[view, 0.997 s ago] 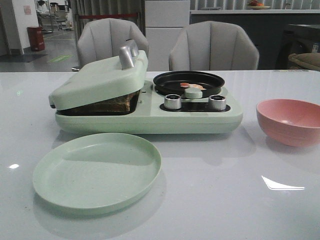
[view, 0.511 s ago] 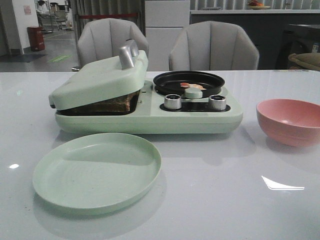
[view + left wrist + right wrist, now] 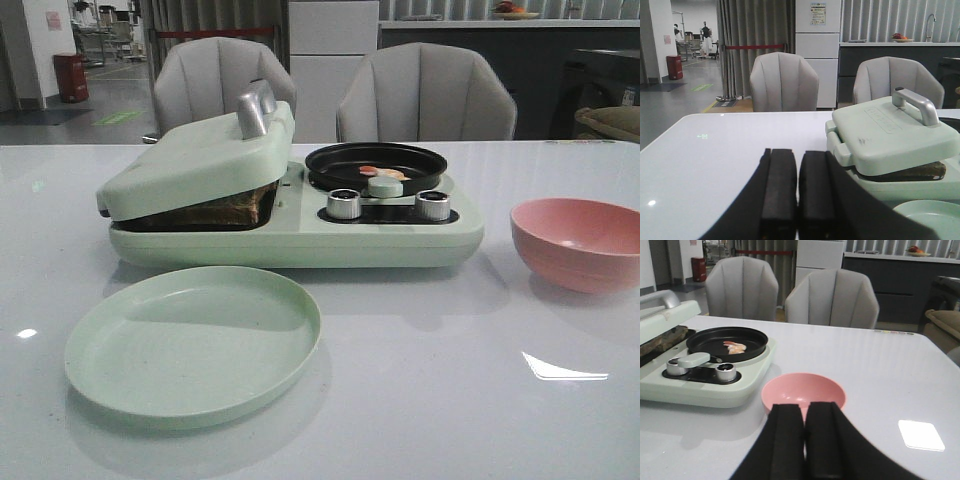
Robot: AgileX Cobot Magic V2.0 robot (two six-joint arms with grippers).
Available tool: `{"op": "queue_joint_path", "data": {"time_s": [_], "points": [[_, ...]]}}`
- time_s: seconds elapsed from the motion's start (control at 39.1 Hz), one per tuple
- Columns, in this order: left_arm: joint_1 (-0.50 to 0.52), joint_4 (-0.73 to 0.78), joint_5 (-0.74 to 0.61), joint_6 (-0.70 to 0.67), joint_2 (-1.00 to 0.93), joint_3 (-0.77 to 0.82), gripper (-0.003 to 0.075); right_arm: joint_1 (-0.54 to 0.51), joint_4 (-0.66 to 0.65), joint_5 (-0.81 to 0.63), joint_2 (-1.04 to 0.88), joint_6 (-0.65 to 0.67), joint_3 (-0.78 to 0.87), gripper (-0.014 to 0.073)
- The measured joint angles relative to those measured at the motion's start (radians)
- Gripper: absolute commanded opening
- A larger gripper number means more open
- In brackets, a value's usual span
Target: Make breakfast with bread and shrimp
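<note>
Right gripper moving, left still, both grippers (image 3: pixel 798 200) (image 3: pixel 805 440) closed, empty | bread (image 3: pixel 910 171) right of left one, under lid (image 3: pixel 890 135) | lift handle (image 3: pixel 912 102) squarely

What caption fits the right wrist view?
Shut right hand hovers in front of a pink bowl, shrimp lying in the black pan.
</note>
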Motion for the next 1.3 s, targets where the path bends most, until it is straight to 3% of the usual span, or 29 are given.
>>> {"op": "queue_joint_path", "data": {"time_s": [0.2, 1.3], "points": [[0.0, 0.0, 0.0, 0.0, 0.0, 0.0, 0.0114, -0.043, -0.037, 0.0, -0.013, 0.06, 0.013, 0.0169], [0.0, 0.0, 0.0, 0.0, 0.0, 0.0, 0.0114, -0.043, -0.037, 0.0, -0.013, 0.066, 0.013, 0.0169]]}}
